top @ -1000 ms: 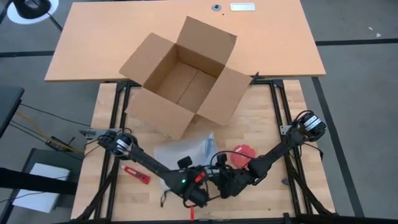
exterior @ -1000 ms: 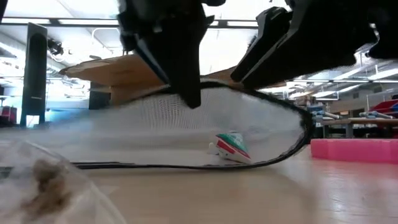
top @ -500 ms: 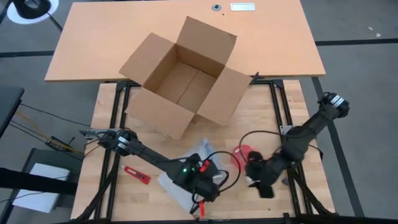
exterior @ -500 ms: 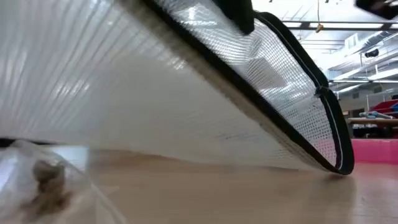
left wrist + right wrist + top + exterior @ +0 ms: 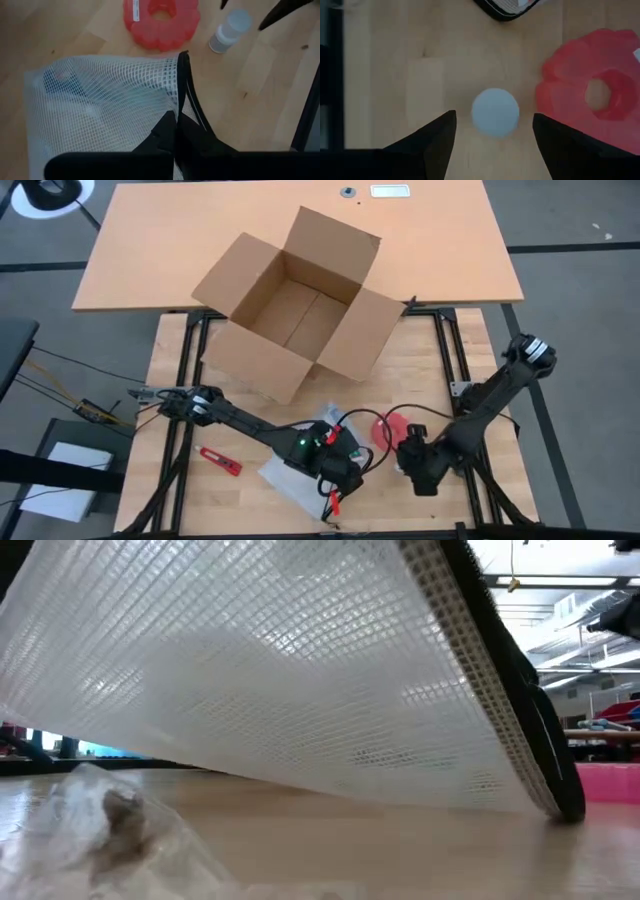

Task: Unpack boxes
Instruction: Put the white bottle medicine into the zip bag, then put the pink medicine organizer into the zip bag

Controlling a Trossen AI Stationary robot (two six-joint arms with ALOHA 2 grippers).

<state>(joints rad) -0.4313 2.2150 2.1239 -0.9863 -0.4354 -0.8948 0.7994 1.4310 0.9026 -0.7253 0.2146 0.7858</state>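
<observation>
Your left gripper (image 5: 175, 131) is pinched on the black edge of a white mesh pouch (image 5: 105, 95), lifted at the near bench (image 5: 440, 370) edge. Your right gripper (image 5: 492, 131) hangs spread over a small white bottle (image 5: 495, 112), not touching it. The carton (image 5: 295, 305) sits open, well apart at the far side. The pouch could slip from so thin a pinch. A red ring-shaped object (image 5: 392, 428) lies just beside the bottle and may get bumped.
</observation>
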